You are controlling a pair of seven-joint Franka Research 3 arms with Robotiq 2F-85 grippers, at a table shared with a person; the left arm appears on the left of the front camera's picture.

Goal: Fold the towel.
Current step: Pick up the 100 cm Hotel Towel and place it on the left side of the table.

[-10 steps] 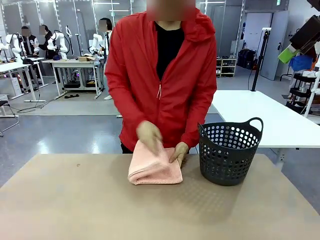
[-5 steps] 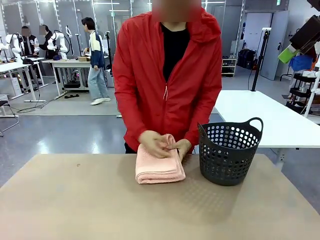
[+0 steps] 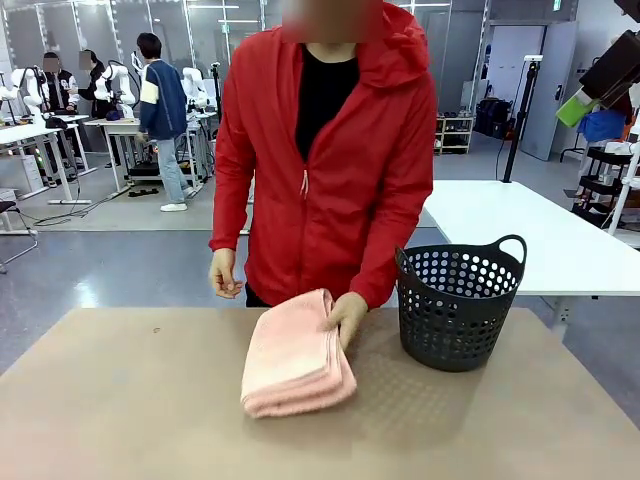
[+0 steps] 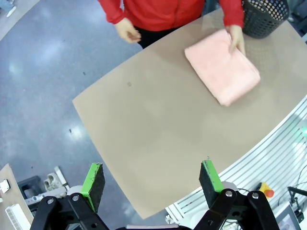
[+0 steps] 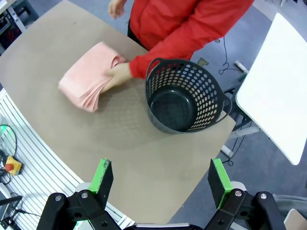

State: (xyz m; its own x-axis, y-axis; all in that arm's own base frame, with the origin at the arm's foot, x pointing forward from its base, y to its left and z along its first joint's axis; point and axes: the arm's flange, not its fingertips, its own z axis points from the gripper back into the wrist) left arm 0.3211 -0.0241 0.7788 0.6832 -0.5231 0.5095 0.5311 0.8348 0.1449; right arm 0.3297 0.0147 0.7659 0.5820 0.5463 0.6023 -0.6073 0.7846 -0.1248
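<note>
The salmon-pink towel (image 3: 295,354) lies folded into a thick pad on the brown table (image 3: 150,410), just left of the dark basket. One hand of the person (image 3: 347,316) rests on the towel's far right corner; the other hand (image 3: 224,276) hangs free off the table's far edge. In the left wrist view the towel (image 4: 221,72) sits far off at the upper right, and my left gripper (image 4: 151,181) is open high above the table. From high above, my right gripper (image 5: 160,179) is open too, with the towel (image 5: 88,81) at the left.
A dark perforated basket (image 3: 458,303) with handles stands empty at the table's right, its inside (image 5: 184,98) visible from above. A white table (image 3: 530,235) stands behind it. A yellow box with a red button (image 5: 10,166) sits below the table's near edge.
The person has slid the folded towel toward me and turned it slightly, taking one hand off it. Both grippers stay open.
</note>
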